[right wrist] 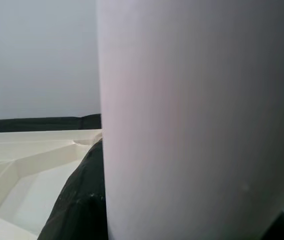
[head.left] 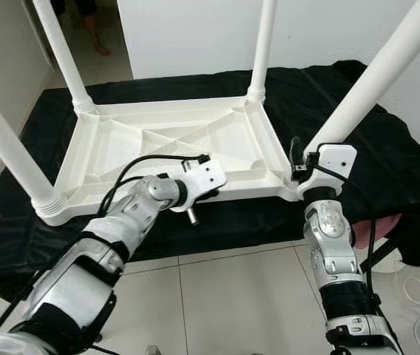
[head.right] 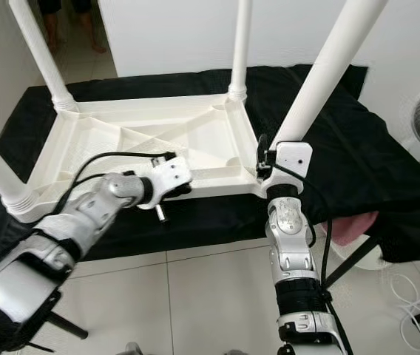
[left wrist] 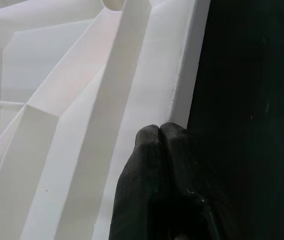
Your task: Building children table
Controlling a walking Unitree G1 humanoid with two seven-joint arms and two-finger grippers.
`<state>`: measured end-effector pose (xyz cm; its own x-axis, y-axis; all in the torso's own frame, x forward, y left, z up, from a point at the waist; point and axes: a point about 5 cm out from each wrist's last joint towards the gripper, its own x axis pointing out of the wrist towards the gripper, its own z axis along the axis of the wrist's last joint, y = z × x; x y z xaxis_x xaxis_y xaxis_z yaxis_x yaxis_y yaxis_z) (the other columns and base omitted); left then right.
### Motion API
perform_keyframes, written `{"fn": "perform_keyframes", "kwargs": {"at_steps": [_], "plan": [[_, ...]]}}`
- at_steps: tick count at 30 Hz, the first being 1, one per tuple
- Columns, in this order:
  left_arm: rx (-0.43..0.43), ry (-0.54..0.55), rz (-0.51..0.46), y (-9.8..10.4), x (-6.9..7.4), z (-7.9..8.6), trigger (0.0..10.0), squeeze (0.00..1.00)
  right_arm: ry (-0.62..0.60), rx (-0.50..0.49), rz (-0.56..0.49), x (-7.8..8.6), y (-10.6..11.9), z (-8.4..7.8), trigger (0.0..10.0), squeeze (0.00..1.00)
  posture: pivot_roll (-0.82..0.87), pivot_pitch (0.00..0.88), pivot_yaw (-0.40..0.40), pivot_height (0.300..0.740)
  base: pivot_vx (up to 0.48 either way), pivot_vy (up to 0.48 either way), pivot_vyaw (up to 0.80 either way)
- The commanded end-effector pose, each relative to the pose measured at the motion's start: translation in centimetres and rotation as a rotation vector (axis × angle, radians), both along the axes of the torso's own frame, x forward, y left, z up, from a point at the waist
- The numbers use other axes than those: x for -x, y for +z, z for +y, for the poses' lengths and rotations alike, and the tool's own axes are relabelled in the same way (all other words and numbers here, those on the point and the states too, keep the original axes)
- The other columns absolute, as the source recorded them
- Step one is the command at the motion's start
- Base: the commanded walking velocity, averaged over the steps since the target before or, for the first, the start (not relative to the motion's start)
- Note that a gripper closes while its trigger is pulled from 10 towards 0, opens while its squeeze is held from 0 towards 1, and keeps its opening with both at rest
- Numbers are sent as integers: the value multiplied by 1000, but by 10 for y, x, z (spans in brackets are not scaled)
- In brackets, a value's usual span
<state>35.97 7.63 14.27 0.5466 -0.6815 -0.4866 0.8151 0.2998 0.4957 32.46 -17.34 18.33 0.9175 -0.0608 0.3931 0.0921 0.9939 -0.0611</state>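
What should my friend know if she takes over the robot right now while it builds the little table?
Left tool: fingers shut together, empty, resting at the near rim of the table top.
Right tool: at the base of the near right leg, one finger beside it; whether it grips is unclear.
Table top lies upside down on the black cloth.
Done: three legs stand in their corner sockets, including the near left leg.
Left: probably fit the near right leg into its corner socket, then turn the table upright.
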Motion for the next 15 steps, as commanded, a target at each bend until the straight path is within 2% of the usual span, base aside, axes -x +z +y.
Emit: {"fn": "perform_keyframes", "kwargs": {"at_steps": [1,4,5,9,10,11,12,13,14,15], "plan": [[-124,27,113,-29,7,27,1333,0,-1,-3,-14,0,4,0,10000,0,-31,42,62,740,0,0,0],[-145,-8,128,-27,9,35,1255,0,1,-4,-12,-1,4,1,10000,0,-28,46,59,740,0,0,0],[-157,-34,141,-26,10,40,0,0,3,-3,-11,-1,4,1,10000,0,-27,47,57,740,0,0,0],[-168,-57,151,-22,11,45,0,0,6,-1,-11,-1,5,2,10000,0,-28,51,55,740,0,0,0],[-168,-59,144,-19,10,46,3804,0,8,0,-11,-2,5,2,10000,0,-30,52,51,740,0,0,0],[-167,-91,141,-16,12,46,4745,0,8,1,-11,-2,5,2,10000,0,-31,54,51,740,0,0,0],[-151,-137,142,-11,14,44,9176,0,9,2,-11,-2,6,1,10000,0,-33,56,47,740,0,0,0],[-151,-137,142,-11,14,44,9176,0,9,2,-11,-2,6,1,10000,0,-33,56,47,740,0,0,0],[-134,-156,149,-8,15,41,10000,0,10,1,-10,-2,6,1,10000,0,-33,56,45,740,0,0,0],[-134,-156,149,-8,15,41,10000,0,10,1,-10,-2,6,1,10000,0,-33,56,45,740,0,0,0]]}}
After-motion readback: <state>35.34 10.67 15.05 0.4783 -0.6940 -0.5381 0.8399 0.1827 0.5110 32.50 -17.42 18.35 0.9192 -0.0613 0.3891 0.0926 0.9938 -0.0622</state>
